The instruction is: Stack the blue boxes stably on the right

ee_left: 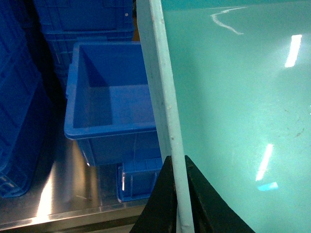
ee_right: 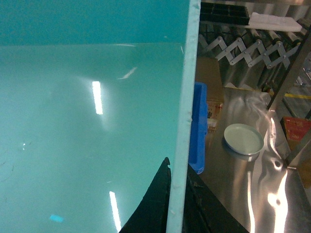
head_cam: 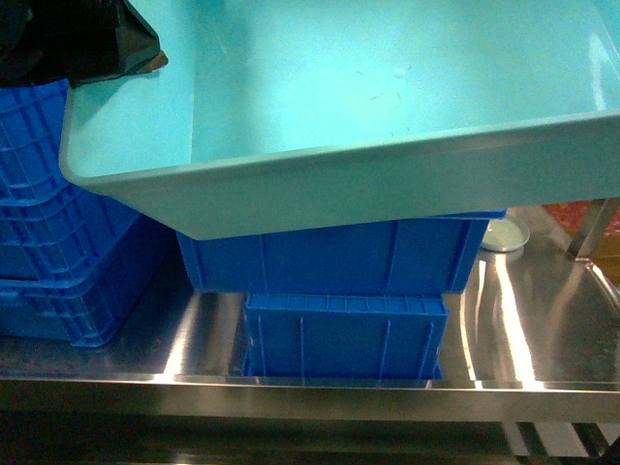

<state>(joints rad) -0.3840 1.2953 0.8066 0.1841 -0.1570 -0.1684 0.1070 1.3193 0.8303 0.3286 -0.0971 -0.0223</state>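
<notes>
Head view: stainless desk (head_cam: 542,329) across the bottom, reflective. Above it, filling the upper frame, light turquoise tub (head_cam: 320,107), tilted, raised over the royal-blue tub (head_cam: 329,257); touching or just clear of it, cannot tell. Royal-blue tub standing on a smaller blue box (head_cam: 344,334), near the desk's front edge. Stacked ribbed dark-blue crates (head_cam: 53,223) at the left, just beside the royal-blue tub. Small pale round dish (head_cam: 506,234) on the desk at the right, behind the tubs.

Left wrist view: left pincer (ee_left: 181,194) clamped on the turquoise tub's rim, one dark finger either side of the wall; royal-blue tub open and hollow beyond.

Right wrist view: right pincer (ee_right: 176,204) likewise gripping the opposite rim of the turquoise tub, fingers astride the wall.
</notes>
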